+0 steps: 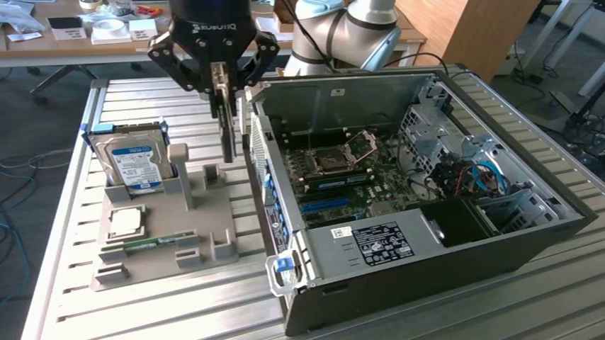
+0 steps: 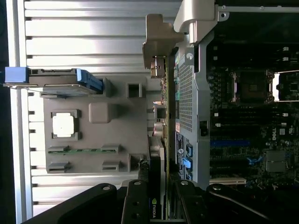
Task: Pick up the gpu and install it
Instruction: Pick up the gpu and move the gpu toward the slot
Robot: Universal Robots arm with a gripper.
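Observation:
My gripper [image 1: 220, 86] hangs above the grey parts holder [image 1: 189, 212], shut on the gpu [image 1: 228, 134]. The card dangles edge-on below the fingers as a thin dark strip, just left of the open computer case [image 1: 406, 191] in the exterior view. Its lower end is clear of the holder's slot. In the wrist view the gpu [image 2: 160, 140] runs edge-on from my gripper [image 2: 160, 198] out to its silver bracket [image 2: 159, 42], right beside the case's perforated rear wall [image 2: 186, 93]. The motherboard's blue slots [image 1: 326, 205] lie inside the case.
On the holder stand a silver hard drive with a blue label [image 1: 132, 159], a square processor chip [image 1: 126, 221] and a narrow green memory stick [image 1: 151, 243]. The case's rear wall rises close to the card. Ribbed metal table [image 1: 151, 312] surrounds both. A cluttered desk lies behind.

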